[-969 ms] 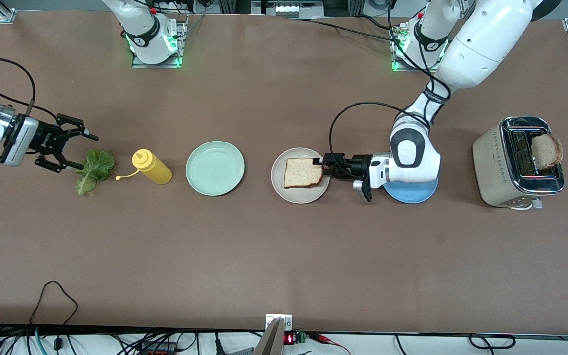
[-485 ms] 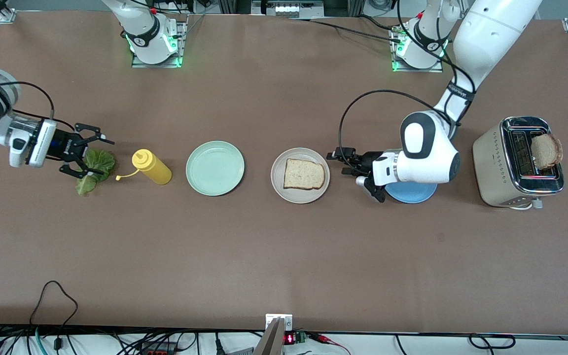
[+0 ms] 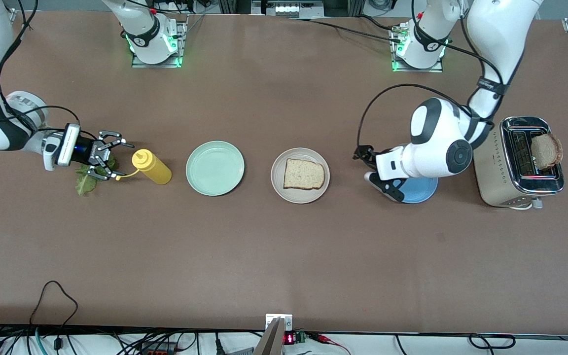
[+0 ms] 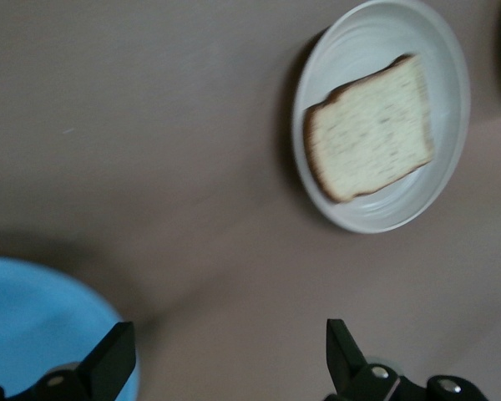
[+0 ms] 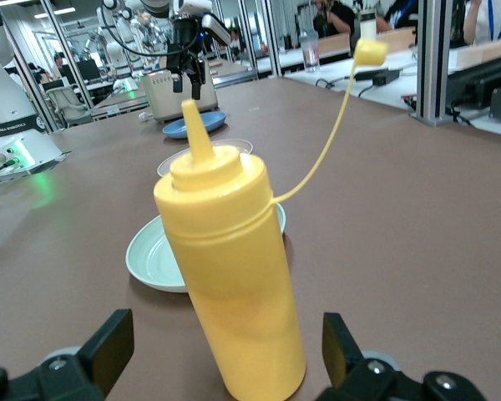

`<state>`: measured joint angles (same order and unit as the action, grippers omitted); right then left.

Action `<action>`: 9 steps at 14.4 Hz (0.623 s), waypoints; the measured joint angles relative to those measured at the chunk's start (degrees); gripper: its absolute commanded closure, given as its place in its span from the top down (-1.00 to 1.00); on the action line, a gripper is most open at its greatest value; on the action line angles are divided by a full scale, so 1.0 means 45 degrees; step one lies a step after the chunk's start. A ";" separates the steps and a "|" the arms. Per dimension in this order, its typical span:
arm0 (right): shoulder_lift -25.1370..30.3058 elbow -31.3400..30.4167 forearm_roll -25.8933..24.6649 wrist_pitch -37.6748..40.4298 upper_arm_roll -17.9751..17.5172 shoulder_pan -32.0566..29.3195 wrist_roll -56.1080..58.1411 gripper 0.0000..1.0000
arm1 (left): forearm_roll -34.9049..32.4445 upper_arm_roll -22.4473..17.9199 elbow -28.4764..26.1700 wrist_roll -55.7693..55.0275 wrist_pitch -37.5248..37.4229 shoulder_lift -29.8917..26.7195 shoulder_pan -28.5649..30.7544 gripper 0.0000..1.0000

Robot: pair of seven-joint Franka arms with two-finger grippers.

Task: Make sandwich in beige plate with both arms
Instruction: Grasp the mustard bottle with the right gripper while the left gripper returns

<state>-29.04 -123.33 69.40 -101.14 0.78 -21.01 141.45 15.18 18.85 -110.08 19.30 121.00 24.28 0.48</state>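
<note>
One bread slice on my beige plate, both my pincers spread wide and empty.

The brown matte table (image 3: 284,256) runs bare along its camera-side edge, where cables trail off it; my two bases stand at the edge away from the camera, green lights at their feet. The beige plate (image 3: 300,175) sits mid-table, round, shallow-rimmed, with a tan bread slice (image 3: 303,173) with brown crust lying flat in it. Toward my left arm's end, my left gripper (image 4: 225,355) hangs over bare table by the blue plate (image 3: 414,190), near the toaster (image 3: 518,162) with a slice (image 3: 546,150) poking up. Toward my right arm's end, my right gripper (image 3: 109,160) is low over the lettuce leaf (image 3: 84,182), facing the yellow bottle (image 3: 152,166), which stands beside the mint plate (image 3: 215,168).
</note>
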 measured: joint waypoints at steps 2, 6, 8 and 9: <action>-0.0462 0.0034 0.0484 0.0261 -0.0051 0.0011 0.1054 1.00 | -0.1781 -0.0036 0.0000 -0.0761 -0.0582 -0.0208 0.0326 1.00; -0.0981 0.0158 0.1200 0.0555 -0.0256 0.0113 0.2514 1.00 | -0.4376 -0.0040 0.0233 -0.3167 -0.1840 -0.0895 0.0600 1.00; -0.1123 0.0273 0.1532 0.0578 -0.0285 0.0251 0.2873 1.00 | -0.4602 -0.0052 0.1002 -0.4172 -0.2943 -0.1260 0.0659 1.00; -0.1205 0.0298 0.1682 0.0585 -0.0288 0.0332 0.3048 1.00 | -0.4678 -0.0059 0.1621 -0.4375 -0.3564 -0.1391 0.0815 1.00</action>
<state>-34.46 -121.99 76.96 -98.51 -0.52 -19.52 155.17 -5.87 18.58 -102.79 -0.39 104.96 18.02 4.15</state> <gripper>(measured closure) 0.000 0.000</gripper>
